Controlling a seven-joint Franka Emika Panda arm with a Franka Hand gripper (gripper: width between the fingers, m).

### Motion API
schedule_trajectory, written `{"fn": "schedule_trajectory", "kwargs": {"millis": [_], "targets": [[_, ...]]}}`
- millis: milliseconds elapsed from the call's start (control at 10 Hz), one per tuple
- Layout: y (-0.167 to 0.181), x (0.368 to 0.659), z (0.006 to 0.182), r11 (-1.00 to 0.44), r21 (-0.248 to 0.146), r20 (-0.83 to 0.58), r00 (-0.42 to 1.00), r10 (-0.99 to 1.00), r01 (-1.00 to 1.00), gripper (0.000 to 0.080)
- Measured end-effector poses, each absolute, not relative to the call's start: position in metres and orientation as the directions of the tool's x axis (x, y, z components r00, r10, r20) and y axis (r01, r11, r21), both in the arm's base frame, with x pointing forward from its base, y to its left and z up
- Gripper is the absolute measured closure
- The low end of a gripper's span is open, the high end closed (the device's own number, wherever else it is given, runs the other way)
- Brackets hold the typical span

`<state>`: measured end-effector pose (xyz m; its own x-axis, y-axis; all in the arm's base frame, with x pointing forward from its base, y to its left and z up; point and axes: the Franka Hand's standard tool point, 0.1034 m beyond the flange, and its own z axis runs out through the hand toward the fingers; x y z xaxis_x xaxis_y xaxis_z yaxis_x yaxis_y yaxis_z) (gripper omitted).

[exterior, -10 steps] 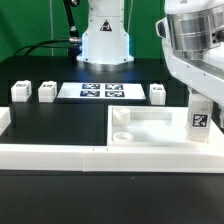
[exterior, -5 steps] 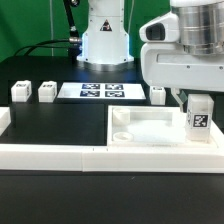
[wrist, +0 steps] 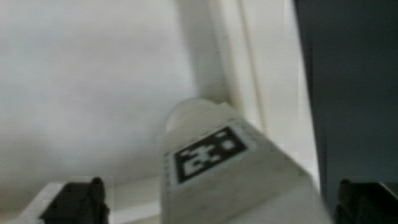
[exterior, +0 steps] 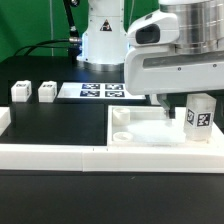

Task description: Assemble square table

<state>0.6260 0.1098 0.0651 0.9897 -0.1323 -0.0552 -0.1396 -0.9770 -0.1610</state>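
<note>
Hanging spread tool [wrist: 222, 205] near leg [exterior: 200, 117], b/w tag, upright in tabletop [exterior: 145, 130] corner

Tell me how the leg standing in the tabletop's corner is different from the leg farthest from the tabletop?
The corner leg stands tall inside the tabletop; the farthest leg sits low on the black table. The corner leg stands alone; the farthest leg has another leg beside it. Both are small and white.

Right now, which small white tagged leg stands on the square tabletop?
The small white plastic leg at the exterior view's right, upright on the white square tabletop; the two other visible legs lie on the black table.
</note>
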Motion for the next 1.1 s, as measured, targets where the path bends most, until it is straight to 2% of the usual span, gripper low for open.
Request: {"fn": "schedule_trajectory", "kwargs": {"millis": [400, 700, 900, 1100], "targets": [[0.1202, 0.6232, 0.0616, -0.967, -0.150, 0.015, 0.978, 0.207, 0.207, 0.0150], [0.1216, 0.6230, 0.0609, -0.972, -0.151, 0.012, 0.983, 0.181, 0.181, 0.0177], [0.1199, 0.6230, 0.0604, -0.987, -0.151, -0.009, 0.999, 0.048, 0.046, 0.0503], [0.1151, 0.6234, 0.0594, -0.987, -0.145, -0.025, 0.998, -0.059, -0.062, 0.0526]]}}
